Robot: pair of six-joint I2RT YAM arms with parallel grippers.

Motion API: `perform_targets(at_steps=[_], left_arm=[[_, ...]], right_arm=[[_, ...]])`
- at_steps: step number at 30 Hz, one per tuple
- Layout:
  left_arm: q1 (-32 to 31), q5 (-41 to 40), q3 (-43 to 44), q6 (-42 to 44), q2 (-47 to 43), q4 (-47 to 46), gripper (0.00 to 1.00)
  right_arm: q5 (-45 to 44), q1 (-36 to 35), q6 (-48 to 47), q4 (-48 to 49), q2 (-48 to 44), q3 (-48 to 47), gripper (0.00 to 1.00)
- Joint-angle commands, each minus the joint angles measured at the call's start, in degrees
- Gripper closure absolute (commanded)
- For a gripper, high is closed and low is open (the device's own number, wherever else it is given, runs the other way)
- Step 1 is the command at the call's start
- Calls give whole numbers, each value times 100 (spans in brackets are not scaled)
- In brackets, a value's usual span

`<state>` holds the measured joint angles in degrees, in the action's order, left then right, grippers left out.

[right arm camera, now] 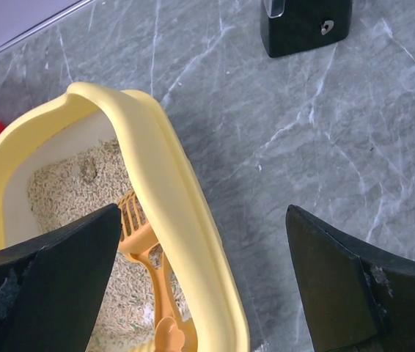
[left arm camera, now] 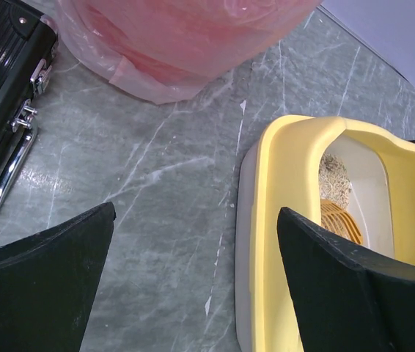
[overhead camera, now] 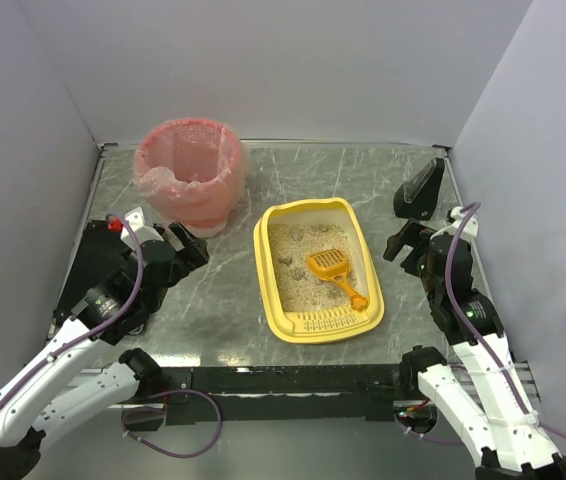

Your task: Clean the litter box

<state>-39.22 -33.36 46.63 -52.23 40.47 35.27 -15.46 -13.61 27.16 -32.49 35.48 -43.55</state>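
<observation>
The yellow litter box point(overhead camera: 261, 262) lies mid-table with beige litter and a few darker clumps point(overhead camera: 290, 258) in it. An orange slotted scoop point(overhead camera: 335, 270) rests on the litter, handle toward the near right corner. My left gripper point(overhead camera: 188, 245) is open and empty, left of the box. In the left wrist view the left gripper point(left arm camera: 195, 213) spans bare table and the box's left rim point(left arm camera: 295, 147). My right gripper point(overhead camera: 403, 240) is open and empty, right of the box. Seen from the right wrist, the right gripper point(right arm camera: 202, 211) straddles the right rim point(right arm camera: 171, 183) above the scoop point(right arm camera: 145, 249).
A round basket lined with a pink bag point(overhead camera: 188, 172) stands at the back left, close to the left gripper, and shows as the pink bag point(left arm camera: 185, 44). A black block point(overhead camera: 421, 190) sits at the back right, also the black block point(right arm camera: 306, 26). Grey walls enclose three sides.
</observation>
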Motion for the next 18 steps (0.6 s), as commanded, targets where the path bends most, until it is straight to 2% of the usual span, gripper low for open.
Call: perform_targets(at_steps=[1, 7, 10, 11, 12, 13, 15, 18], left_arm=[[-15, -48, 22, 19, -65, -81, 3], [-15, 190, -137, 143, -153, -459, 3], [-15, 199, -137, 160, -92, -424, 3], [-15, 190, -128, 152, -83, -407, 3], [-15, 190, -137, 151, -66, -424, 3], [-7, 216, -137, 151, -65, -459, 3], [-15, 243, -146, 186, -65, -477, 3], [-15, 234, -154, 204, -74, -468, 3]], right_arm=[[140, -2, -307, 59, -42, -241, 0], [1174, -28, -887, -214, 55, -681, 0], [1520, -413, -1265, -328, 291, -873, 0], [1511, -615, -1387, -441, 405, -970, 0], [1476, -1243, -1563, -529, 511, -1049, 0], [1163, -1580, -1634, -687, 756, -1189, 0], [1081, -2423, -1906, -863, 1047, -1348, 0], [1080, -2761, -1934, -1294, 1793, -1700, 0]])
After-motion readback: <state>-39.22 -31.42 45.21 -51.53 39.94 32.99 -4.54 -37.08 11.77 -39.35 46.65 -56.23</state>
